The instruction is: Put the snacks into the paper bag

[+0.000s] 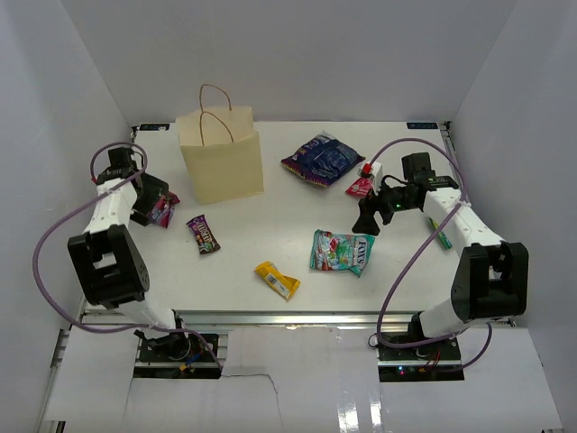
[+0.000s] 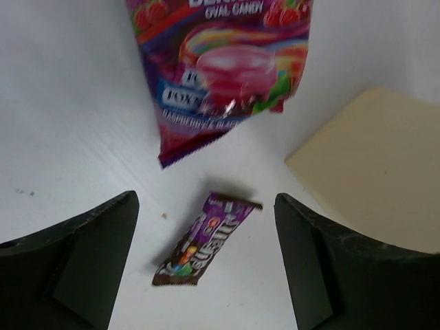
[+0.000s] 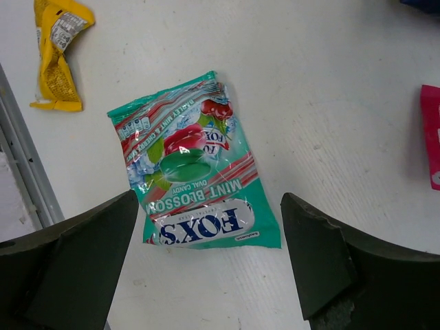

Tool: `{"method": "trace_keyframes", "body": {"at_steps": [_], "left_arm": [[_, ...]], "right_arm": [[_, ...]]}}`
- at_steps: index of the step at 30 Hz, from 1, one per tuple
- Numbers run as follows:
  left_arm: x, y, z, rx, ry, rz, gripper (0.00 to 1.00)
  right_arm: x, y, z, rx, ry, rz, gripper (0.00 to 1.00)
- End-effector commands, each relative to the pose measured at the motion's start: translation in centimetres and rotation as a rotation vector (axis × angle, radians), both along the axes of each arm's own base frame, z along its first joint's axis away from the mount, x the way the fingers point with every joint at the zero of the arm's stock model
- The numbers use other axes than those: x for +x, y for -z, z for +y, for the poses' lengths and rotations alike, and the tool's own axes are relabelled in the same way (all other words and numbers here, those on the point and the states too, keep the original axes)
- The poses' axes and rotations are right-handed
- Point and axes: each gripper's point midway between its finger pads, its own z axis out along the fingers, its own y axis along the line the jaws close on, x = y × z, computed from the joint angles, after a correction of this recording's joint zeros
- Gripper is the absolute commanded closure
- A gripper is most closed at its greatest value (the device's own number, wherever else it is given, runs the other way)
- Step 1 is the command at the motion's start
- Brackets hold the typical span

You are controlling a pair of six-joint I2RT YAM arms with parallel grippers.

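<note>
The paper bag (image 1: 221,155) stands upright at the back left; its side shows in the left wrist view (image 2: 371,179). My left gripper (image 1: 149,203) is open and empty, hovering over a purple-pink candy bag (image 1: 164,209) (image 2: 223,69), with the dark purple bar (image 1: 204,234) (image 2: 206,240) lying ahead between its fingers. My right gripper (image 1: 368,219) is open and empty above the teal-green candy bag (image 1: 343,252) (image 3: 192,179). The yellow bar (image 1: 277,280) (image 3: 58,55), the large dark blue-purple bag (image 1: 321,160) and the red-pink pouch (image 1: 360,187) (image 3: 432,137) lie flat on the table.
A green-yellow packet (image 1: 441,233) lies by the right arm near the table's right edge. White walls enclose the table on three sides. The metal front rail (image 3: 27,172) runs close to the yellow bar.
</note>
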Motion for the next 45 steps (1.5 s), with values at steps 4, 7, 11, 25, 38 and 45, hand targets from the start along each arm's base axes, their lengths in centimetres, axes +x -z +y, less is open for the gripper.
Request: {"method": "trace_keyframes", "body": {"at_steps": [4,7,11,25,38,45], "left_arm": [[6.7,0.8,3.2,0.01,-0.07,0.048,0.11],[9.4,1.8,4.1,0.013,-0.058,0.079,0.11],[10.5,4.3,4.8,0.017,-0.064,0.161,0.12],[8.6,11.2,4.6,-0.002,-0.003,0.363,0.3],[8.6,2.5,5.0,0.097,0.04,0.152,1.0],[9.4,-10.4,3.7,0.184,0.094,-0.307,1.0]], "right_arm": [[-0.2,-0.7,1.1,0.07,-0.101,-0.016,0.1],[0.0,-0.3,0.9,0.056,-0.093,-0.009,0.09],[0.0,-0.2,0.8,0.048,-0.081,0.006,0.09],[0.7,0.7,0.6,0.031,-0.065,0.035,0.09],[0.8,0.1,0.7,0.042,-0.061,0.031,0.08],[0.8,-0.3,0.8,0.053,-0.063,0.027,0.08]]}}
